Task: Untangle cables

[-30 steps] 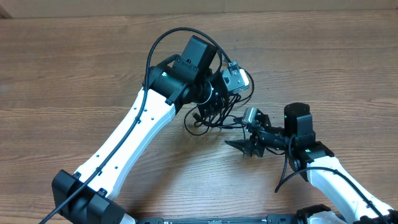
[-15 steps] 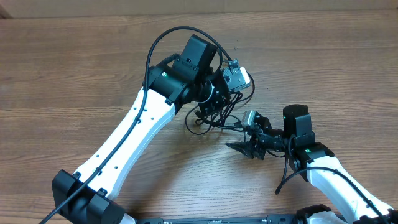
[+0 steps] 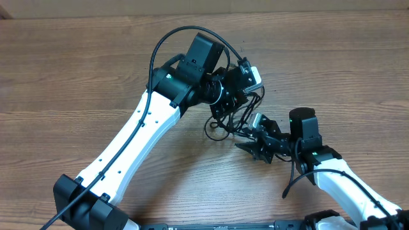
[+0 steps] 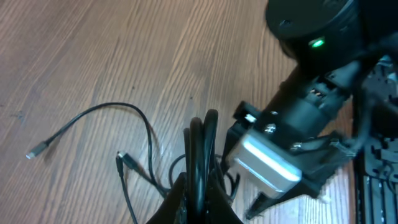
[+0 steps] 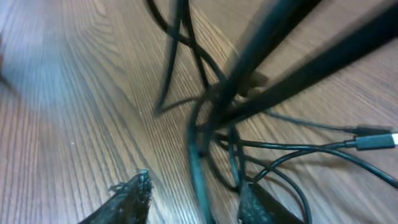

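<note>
The cables [image 3: 219,130] are thin black cords hanging in a bunch over the wooden table between the two arms. My left gripper [image 3: 229,106] is shut on a bundle of them; in the left wrist view its fingers [image 4: 200,198] pinch the upright loops [image 4: 202,143]. One loose cord ends in a silvery plug [image 4: 35,151]. My right gripper [image 3: 250,149] is open just right of the bunch. In the right wrist view its fingers [image 5: 198,200] straddle one strand [image 5: 198,168] low over the table, without closing on it. Another plug [image 5: 373,140] lies to the right.
The wooden table [image 3: 77,70] extends around the arms. The right arm's wrist and camera housing [image 4: 273,158] sit close beside the left gripper. The left arm's own thick black wire [image 3: 172,38] arcs above its wrist.
My left gripper has swung to the right, dragging the bunch of cables with it. The right gripper has edged down.
</note>
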`<state>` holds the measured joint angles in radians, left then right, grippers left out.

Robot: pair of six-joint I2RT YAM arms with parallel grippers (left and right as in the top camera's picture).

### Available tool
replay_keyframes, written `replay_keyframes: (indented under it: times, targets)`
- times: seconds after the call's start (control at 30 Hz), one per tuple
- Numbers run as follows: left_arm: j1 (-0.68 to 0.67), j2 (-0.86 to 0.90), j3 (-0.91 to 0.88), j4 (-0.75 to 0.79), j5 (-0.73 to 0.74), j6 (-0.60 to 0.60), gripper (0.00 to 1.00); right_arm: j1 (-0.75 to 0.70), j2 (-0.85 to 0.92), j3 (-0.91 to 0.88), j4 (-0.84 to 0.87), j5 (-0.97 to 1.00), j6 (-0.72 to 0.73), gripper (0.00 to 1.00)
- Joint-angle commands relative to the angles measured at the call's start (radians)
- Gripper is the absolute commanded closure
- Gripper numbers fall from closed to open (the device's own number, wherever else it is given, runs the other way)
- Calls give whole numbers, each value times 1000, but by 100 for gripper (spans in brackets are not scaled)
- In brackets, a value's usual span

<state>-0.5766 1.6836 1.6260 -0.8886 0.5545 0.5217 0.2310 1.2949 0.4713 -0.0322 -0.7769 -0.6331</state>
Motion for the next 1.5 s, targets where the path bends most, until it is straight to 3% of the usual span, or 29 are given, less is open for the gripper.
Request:
replay_keyframes:
  times: [0.0, 0.2, 0.5, 0.7, 1.07, 1.47]
  targets:
    - [-10, -3, 20, 8, 53, -38, 96, 6, 40, 7, 1, 45, -5, 61]
    - [-9, -3, 20, 8, 52, -51, 96, 6, 71, 7, 0, 47, -5, 80]
    - [-9, -3, 20, 8, 15, -51, 95, 5, 71, 7, 31, 11, 0, 96]
    - [-5, -3, 20, 8, -84, -115, 96, 5, 69, 7, 109, -37, 105, 96]
    - [-4, -3, 20, 11, -438, -401, 96, 3, -20, 8, 213, -162, 236, 96]
    - [37, -3, 20, 0, -484, -510, 95, -13, -262, 8, 319, -167, 335, 96]
